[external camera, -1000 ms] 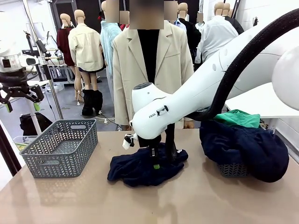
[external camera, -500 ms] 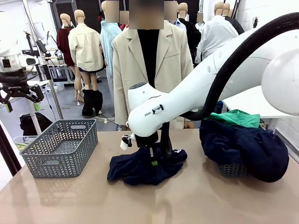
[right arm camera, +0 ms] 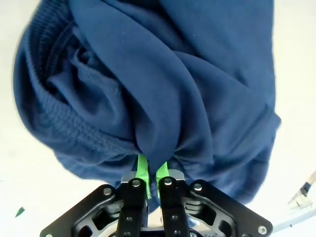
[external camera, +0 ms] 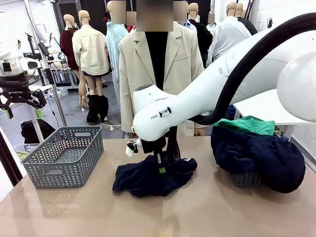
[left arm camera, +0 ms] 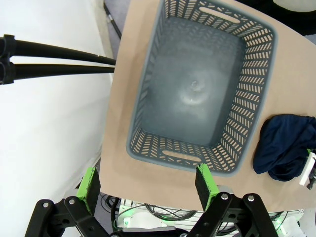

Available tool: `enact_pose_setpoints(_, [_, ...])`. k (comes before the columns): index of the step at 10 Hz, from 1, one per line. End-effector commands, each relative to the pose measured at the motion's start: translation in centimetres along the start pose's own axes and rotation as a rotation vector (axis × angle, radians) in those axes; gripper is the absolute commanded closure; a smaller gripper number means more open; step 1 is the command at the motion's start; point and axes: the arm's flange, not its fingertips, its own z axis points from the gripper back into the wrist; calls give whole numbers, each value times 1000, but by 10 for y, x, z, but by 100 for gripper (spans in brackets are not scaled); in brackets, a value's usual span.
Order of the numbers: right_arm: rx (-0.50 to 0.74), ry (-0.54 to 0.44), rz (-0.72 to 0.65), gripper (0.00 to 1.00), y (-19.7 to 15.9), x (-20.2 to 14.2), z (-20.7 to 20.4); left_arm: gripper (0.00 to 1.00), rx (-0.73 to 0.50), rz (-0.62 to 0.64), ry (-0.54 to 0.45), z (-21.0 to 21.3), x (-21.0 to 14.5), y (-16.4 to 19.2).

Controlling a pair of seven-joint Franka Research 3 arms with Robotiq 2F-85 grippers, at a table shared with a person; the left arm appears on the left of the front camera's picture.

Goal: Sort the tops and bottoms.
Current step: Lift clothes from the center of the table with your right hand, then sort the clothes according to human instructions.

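A dark navy garment (external camera: 148, 177) lies crumpled in the middle of the table, also seen as navy folds (right arm camera: 148, 89) and as a navy heap (left arm camera: 284, 150). My right gripper (external camera: 160, 169) (right arm camera: 152, 177) is shut on a pinch of this cloth, its green pads squeezed together. Another dark navy garment (external camera: 256, 155) and a bright green one (external camera: 247, 125) hang over a basket at the right. My left gripper (external camera: 22, 111) (left arm camera: 147, 183) stands open, high at the left above the grey basket (left arm camera: 195, 84), holding nothing.
The grey lattice basket (external camera: 64, 155) sits at the table's left with nothing in it. A second basket (external camera: 244, 180) peeks from under the clothes at the right. A mannequin in a beige blazer (external camera: 158, 69) stands at the far edge.
My right gripper's fingers have shut on the navy garment, and the arm has shifted slightly left, drawing the cloth a little that way. The left arm has not moved.
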Motion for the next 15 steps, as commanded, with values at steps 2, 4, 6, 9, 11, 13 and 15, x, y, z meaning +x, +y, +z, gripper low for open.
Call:
enact_pose_setpoints(2, [-137, 22, -135, 100, 38, -18, 135, 0, 15, -4, 2, 3, 2, 3])
enact_pose_setpoints(4, [-242, -26, -271, 100, 65, -46, 227, 0, 15, -4, 2, 3, 2, 3])
enact_pose_setpoints(6, [-211, -98, -334, 100, 96, -55, 303, 0, 15, -4, 2, 3, 2, 3])
enact_pose_setpoints(9, [-303, -167, -519, 100, 145, -67, 370, 0, 15, -4, 2, 3, 2, 3])
enact_pose_setpoints(11, [-294, -217, -640, 100, 158, -90, 386, 0, 15, -4, 2, 3, 2, 3])
enact_pose_setpoints(13, [-259, -211, -650, 100, 160, -100, 383, 0, 15, -4, 2, 3, 2, 3])
enact_pose_setpoints(15, [-305, -210, -633, 100, 156, -89, 400, 0, 15, -4, 2, 3, 2, 3])
